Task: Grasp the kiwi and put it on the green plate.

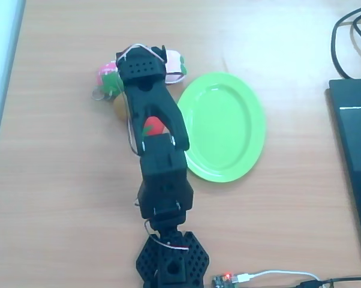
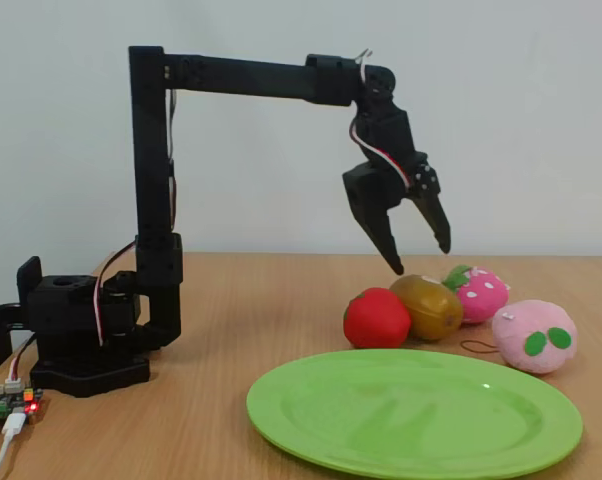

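hovering with our gripper point(image 2: 421, 255) spread open and empty just above the kiwi point(image 2: 427, 306), we aim to grasp it for the green plate point(image 2: 411, 412).

A light wood-grain tabletop point(image 1: 300, 228) under even light; a plain off-white wall point(image 2: 541, 110) stands behind it.

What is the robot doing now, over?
Gripper open, hanging just above the kiwi. Kiwi on the table, not grabbed. Green plate empty. Red toy and pink strawberry crowd the kiwi's sides.
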Available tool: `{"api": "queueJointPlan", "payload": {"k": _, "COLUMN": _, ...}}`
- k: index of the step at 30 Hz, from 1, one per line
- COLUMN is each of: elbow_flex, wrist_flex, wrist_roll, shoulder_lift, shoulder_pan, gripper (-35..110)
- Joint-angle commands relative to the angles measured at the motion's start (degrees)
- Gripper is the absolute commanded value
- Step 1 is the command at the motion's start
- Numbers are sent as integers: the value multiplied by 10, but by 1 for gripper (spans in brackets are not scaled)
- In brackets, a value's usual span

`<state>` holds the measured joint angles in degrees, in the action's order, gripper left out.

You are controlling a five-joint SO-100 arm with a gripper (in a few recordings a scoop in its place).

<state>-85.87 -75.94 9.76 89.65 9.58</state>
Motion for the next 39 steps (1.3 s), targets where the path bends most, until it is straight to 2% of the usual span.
{"api": "queueJointPlan", "payload": {"k": 1, "elbow_flex": 35, "wrist_flex": -8, "wrist_roll": 10, "shoulder_lift": -6, "shoulder_pan": 6, "gripper": 31}}
{"api": "queueJointPlan", "payload": {"k": 39, "elbow_flex": 16, "wrist_flex": -46, "wrist_roll": 38, "shoulder_lift": -143, "shoulder_pan": -22, "gripper": 27}}
